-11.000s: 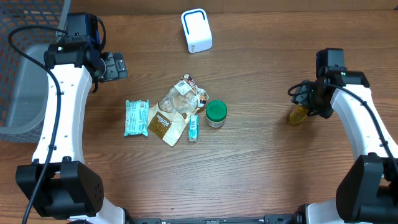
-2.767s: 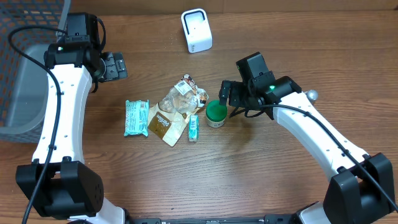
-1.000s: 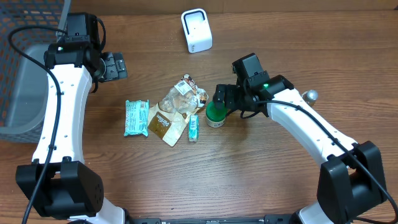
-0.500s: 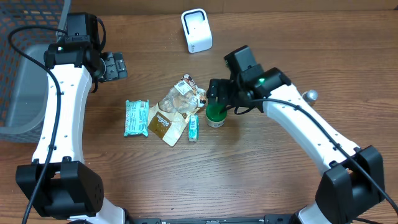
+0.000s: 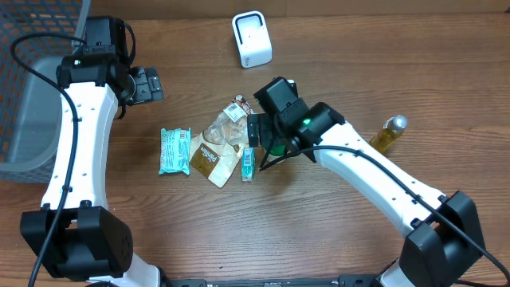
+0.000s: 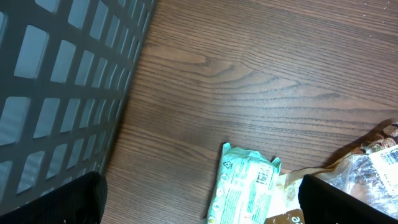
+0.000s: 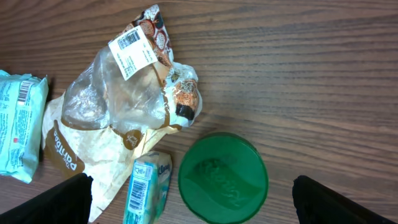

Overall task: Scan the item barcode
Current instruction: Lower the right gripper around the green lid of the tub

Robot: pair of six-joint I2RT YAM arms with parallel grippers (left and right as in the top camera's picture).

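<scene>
Right wrist: right gripper (image 7: 200,202) w/ jaws fully apart, nothing held, over green-lidded jar (image 7: 222,177); contact w/ jar not discernible. Jar upright on table (image 7: 311,74), just beside tissue pack (image 7: 147,186) & clear snack bag (image 7: 121,112). Overhead: jar mostly hidden under gripper; white scanner (image 5: 252,38) well apart, far edge. Left gripper (image 5: 148,84) wide open, empty, near grey basket (image 5: 24,119); teal packet (image 5: 174,151) left of bag.
</scene>
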